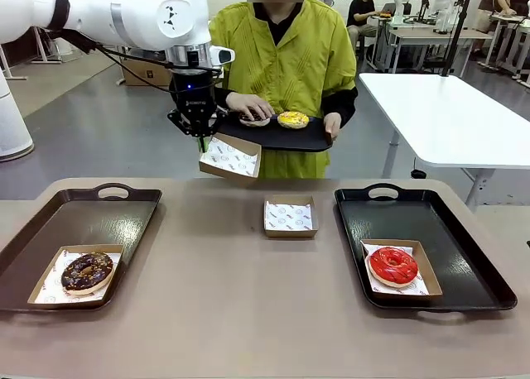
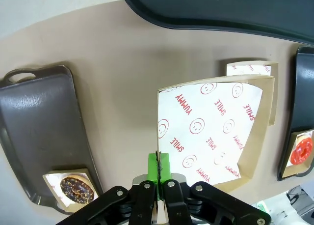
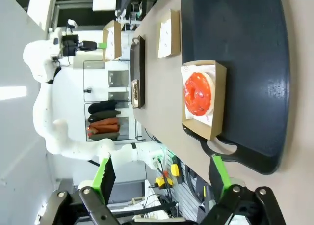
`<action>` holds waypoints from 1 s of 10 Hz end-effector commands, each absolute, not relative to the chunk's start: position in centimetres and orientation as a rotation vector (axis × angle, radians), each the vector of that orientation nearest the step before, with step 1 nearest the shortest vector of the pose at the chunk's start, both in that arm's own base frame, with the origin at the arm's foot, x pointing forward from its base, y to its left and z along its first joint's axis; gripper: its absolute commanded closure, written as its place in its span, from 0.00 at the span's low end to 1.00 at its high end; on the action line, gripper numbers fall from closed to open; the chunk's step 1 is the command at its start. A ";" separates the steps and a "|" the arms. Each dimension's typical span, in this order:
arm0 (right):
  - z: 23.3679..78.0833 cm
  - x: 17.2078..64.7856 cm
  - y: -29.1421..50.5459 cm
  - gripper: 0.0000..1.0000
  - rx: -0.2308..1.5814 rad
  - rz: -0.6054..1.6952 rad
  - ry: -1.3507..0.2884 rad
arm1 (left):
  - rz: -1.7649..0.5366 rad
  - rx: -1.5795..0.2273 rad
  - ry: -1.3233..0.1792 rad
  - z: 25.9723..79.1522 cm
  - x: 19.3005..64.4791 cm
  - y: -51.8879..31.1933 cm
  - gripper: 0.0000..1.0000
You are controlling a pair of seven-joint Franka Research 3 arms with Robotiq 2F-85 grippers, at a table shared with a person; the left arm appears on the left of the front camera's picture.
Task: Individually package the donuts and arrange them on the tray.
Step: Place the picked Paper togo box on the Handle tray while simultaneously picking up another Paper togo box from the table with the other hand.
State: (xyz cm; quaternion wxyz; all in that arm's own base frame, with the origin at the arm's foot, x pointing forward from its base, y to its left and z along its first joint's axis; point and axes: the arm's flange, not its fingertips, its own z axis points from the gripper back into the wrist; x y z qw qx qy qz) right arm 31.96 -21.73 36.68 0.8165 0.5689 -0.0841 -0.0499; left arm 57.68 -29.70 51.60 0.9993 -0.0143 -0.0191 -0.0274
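One yellow donut [image 1: 292, 119] sits on person's tray [image 1: 310, 140], up-right of our left gripper [image 1: 201, 141], which pinches empty box [image 1: 230, 157] by rim, just beside that tray's near edge. We judge left arm nearer; right gripper [image 3: 162, 176] released, by red donut [image 3: 198, 93].

- "YUMMY", red capitals, repeated across the white paper liner [image 2: 211, 131] of the box [image 2: 260, 146] pinched in the left tool [image 2: 158, 168], just beyond its fingertips.
- "SMILE", red capitals, on the same liner, among red smiley-face signs.
- Red print in the second box [image 2: 274, 72], farther beyond the tool: too small to read.
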 end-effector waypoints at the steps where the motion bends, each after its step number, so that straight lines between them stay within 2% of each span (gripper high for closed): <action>1: 38.0 32.5 -22.0 0.00 1.203 -0.059 -0.223 | -0.024 0.021 -0.033 52.0 57.8 -30.3 1.00; 2: 36.7 32.0 -21.7 0.00 1.213 -0.106 -0.179 | -0.055 -0.029 -0.038 51.6 57.7 -29.7 1.00; 10: 36.7 32.0 -21.7 0.00 1.213 -0.106 -0.179 | -0.055 -0.029 -0.038 51.6 57.7 -29.7 1.00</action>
